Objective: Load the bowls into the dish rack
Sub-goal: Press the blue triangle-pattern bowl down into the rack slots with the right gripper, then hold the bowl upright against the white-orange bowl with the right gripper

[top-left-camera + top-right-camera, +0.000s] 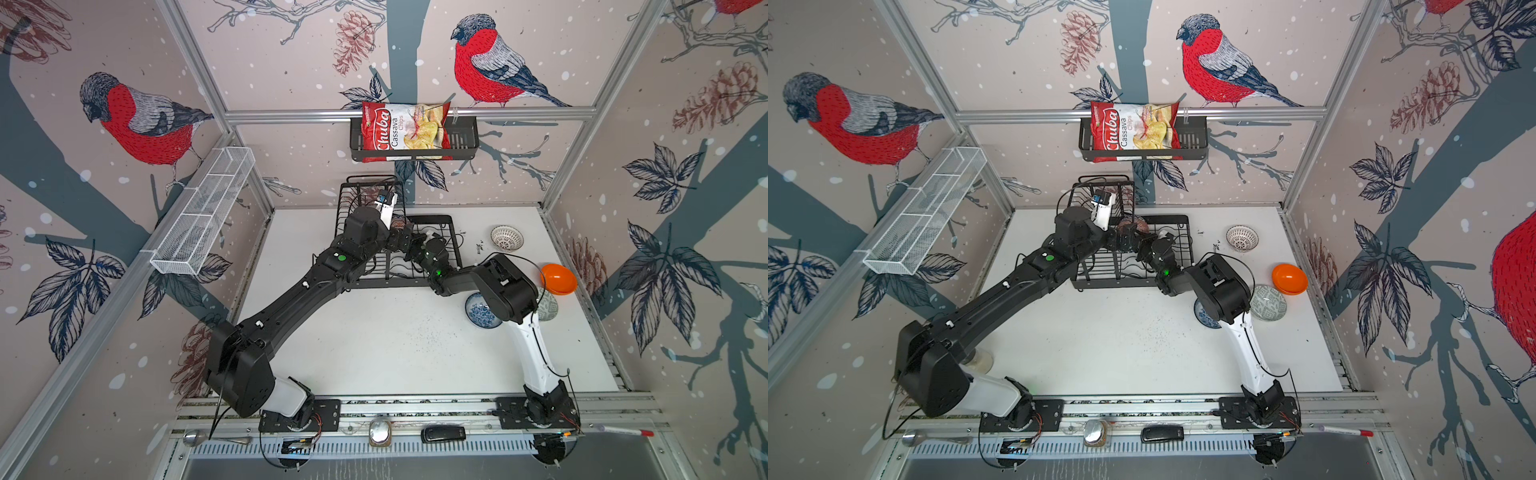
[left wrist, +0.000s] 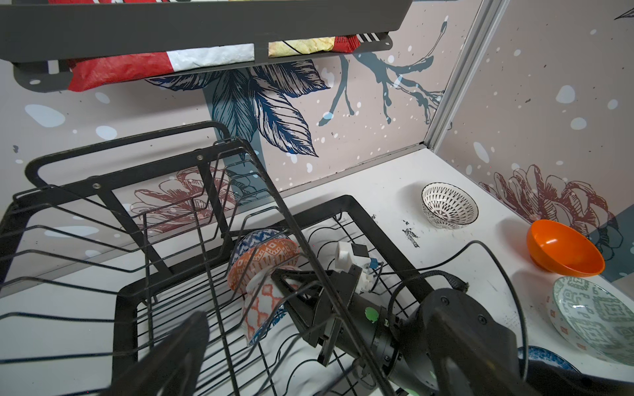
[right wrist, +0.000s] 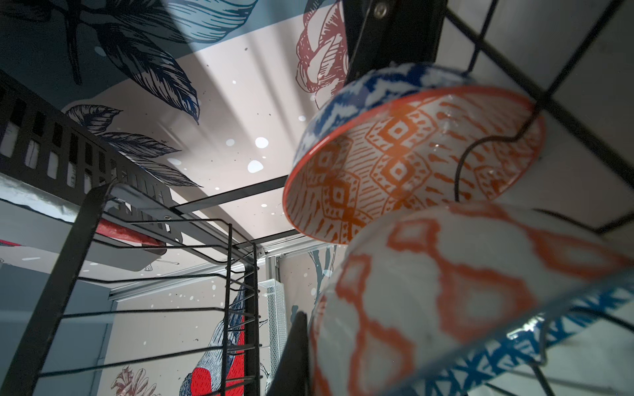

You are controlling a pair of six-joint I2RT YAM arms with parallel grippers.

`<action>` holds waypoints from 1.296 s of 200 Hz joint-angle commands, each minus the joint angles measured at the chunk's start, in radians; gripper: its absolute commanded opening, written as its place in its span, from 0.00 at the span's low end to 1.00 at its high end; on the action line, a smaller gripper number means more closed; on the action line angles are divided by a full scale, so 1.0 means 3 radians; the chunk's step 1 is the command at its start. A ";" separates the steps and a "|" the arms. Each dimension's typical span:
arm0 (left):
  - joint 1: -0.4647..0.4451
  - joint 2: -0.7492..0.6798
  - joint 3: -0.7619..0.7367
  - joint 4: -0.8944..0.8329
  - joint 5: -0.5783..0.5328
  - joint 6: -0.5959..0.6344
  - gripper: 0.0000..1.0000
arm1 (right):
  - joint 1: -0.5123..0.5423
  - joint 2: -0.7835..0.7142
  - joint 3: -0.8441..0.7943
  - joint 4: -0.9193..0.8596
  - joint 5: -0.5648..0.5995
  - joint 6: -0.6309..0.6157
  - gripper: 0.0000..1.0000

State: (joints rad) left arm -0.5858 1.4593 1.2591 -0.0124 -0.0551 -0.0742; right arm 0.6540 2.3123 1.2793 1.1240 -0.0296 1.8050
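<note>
Now right hand [image 2: 279, 291] clamped on blue-rimmed bowl [image 2: 260, 310] in dish rack [image 2: 125, 298], orange-lined bowl [image 2: 266, 257] beside; left hand [image 1: 390, 208] apart

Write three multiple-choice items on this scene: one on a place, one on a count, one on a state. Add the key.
1. Where is the plain bright orange round bowl?
A. In the white mesh shelf
B. On the white table, outside the black wire dish rack
C. In the black slatted basket

2. How many bowls sit on the table outside the rack?
A. Two
B. Four
C. Six

3. How does the white lattice-patterned round bowl sit?
A. Upright, mouth up
B. Upside down
C. On edge between rack wires

Key:
1 B: it rests on the tabletop near the right wall.
2 B: the orange one, the lattice one, the grey-white patterned bowl and the blue-white floral bowl.
3 A: the left wrist view looks into its open inside.
</note>
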 commanded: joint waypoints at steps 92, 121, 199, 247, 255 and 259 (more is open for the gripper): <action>0.0005 -0.0035 0.0016 -0.0022 -0.0015 -0.0013 0.98 | 0.0042 -0.0084 -0.0055 -0.0432 0.0037 0.0129 0.14; 0.0000 -0.0038 0.0017 -0.0021 -0.0021 -0.0008 0.98 | 0.0054 -0.0094 -0.0063 -0.0483 0.0046 0.0159 0.13; 0.0005 -0.0040 0.0022 -0.0025 -0.0023 -0.0013 0.98 | 0.0059 -0.0094 -0.0040 -0.0571 0.0016 0.0205 0.17; 0.0002 -0.0040 0.0022 -0.0026 -0.0016 -0.0013 0.98 | 0.0060 -0.0102 -0.0043 -0.0625 0.0005 0.0232 0.17; 0.0001 -0.0042 0.0022 -0.0029 -0.0015 -0.0013 0.98 | 0.0057 -0.0105 -0.0045 -0.0623 0.0011 0.0232 0.17; 0.0004 -0.0043 0.0021 -0.0025 -0.0016 -0.0013 0.98 | 0.0059 -0.0104 -0.0046 -0.0623 0.0012 0.0232 0.17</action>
State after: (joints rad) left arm -0.5858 1.4548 1.2591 -0.0124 -0.0566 -0.0742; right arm 0.6651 2.2829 1.2671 1.0439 0.0097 1.8645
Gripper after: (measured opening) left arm 0.984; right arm 0.170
